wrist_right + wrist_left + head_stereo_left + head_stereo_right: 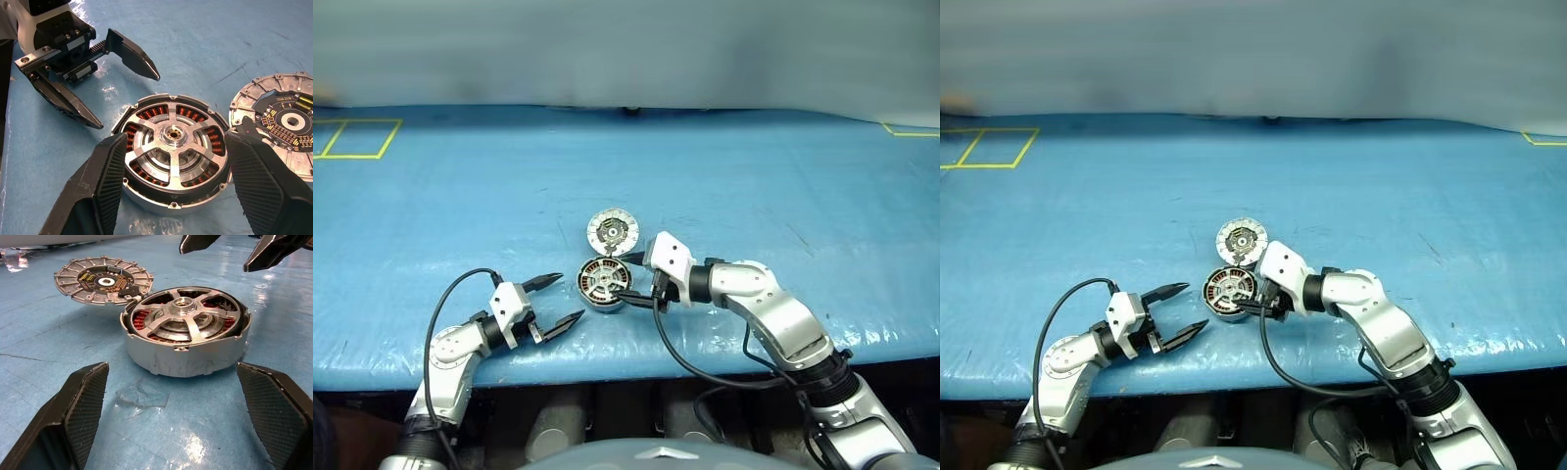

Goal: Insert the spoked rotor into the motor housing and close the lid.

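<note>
Spoked rotor [172, 139] was seated in motor housing [188, 355] on bench [783, 176]; lid [611, 233] lay just behind. Right gripper [628, 275] jaws were straddling housing, released; left gripper [558, 301] wide, empty. Lid judged stiff, slippery, rim-gripped

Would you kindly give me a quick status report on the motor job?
Both pincers open: left, right. Rotor seated in housing. Lid still off, lying just behind it.

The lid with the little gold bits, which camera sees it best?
The left wrist view: the lid lies whole on the table behind the motor housing. In the right wrist view the picture's edge and a finger cut it off. The head views show it small.
</note>
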Robot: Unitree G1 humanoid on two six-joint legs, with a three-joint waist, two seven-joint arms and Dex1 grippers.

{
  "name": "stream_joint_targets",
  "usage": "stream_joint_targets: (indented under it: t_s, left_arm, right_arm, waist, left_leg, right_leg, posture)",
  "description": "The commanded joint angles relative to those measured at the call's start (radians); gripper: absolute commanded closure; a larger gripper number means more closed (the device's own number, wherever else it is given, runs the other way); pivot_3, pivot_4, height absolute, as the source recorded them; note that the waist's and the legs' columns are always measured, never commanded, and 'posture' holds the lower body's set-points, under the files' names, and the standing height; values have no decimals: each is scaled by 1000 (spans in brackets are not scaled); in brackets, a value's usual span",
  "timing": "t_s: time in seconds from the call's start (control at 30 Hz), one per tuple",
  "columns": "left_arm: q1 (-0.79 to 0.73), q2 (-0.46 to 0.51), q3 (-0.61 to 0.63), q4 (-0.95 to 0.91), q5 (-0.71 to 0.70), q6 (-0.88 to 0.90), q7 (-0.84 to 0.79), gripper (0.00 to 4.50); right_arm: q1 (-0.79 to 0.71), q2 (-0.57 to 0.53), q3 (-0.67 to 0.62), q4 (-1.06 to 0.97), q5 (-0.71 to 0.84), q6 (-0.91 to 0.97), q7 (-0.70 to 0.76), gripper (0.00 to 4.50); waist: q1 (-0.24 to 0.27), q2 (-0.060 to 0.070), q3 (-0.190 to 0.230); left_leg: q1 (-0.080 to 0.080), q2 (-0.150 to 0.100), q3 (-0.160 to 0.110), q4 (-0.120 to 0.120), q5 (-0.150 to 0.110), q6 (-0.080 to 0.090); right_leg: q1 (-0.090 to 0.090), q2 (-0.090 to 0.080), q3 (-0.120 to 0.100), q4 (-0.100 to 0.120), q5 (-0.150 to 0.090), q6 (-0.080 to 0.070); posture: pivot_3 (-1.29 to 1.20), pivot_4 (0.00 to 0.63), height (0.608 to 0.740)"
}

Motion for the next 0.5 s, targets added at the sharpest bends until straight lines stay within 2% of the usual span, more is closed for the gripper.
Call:
stream_joint_targets:
  t_s: [0.03,0.1,0.17,0.23,0.4,0.5]
  left_arm:
    - [-1,3,6,-7,-1,-19,4,58]
    - [-1,3,6,-7,-1,-19,5,58]
    - [0,3,6,-7,0,-20,7,58]
    - [0,3,6,-6,1,-22,9,58]
    - [-1,5,7,-7,1,-25,13,58]
    - [0,7,9,-7,3,-27,15,58]
  right_arm:
    - [-11,17,-25,-14,18,-18,-7,1324]
    - [-12,31,-33,-7,25,-15,-12,1324]
    - [-17,61,-44,30,28,-15,-35,1708]
    - [-22,85,-46,64,27,-17,-47,2208]
    - [-28,111,-20,115,2,-30,-55,3841]
    - [-29,118,-13,119,1,-32,-52,3841]
  waist:
    - [0,0,0]
    - [0,0,0]
    - [0,0,0]
    - [0,0,0]
    - [0,0,0]
    - [-1,0,0]
  left_leg:
    - [0,0,0,0,0,0]
    - [0,0,0,0,0,0]
    - [0,0,0,0,0,0]
    - [0,0,0,0,0,0]
    - [0,0,0,0,0,0]
    - [0,0,0,0,0,0]
  right_leg:
    - [0,0,0,0,0,0]
    - [0,0,0,0,0,0]
    - [0,0,0,0,0,0]
    - [0,0,0,0,0,0]
    - [0,0,0,0,0,0]
    - [0,0,0,0,0,0]
  posture:
    - [0,150,740]
    - [0,150,740]
    - [0,150,740]
    - [0,150,740]
    - [0,150,740]
    - [0,150,740]
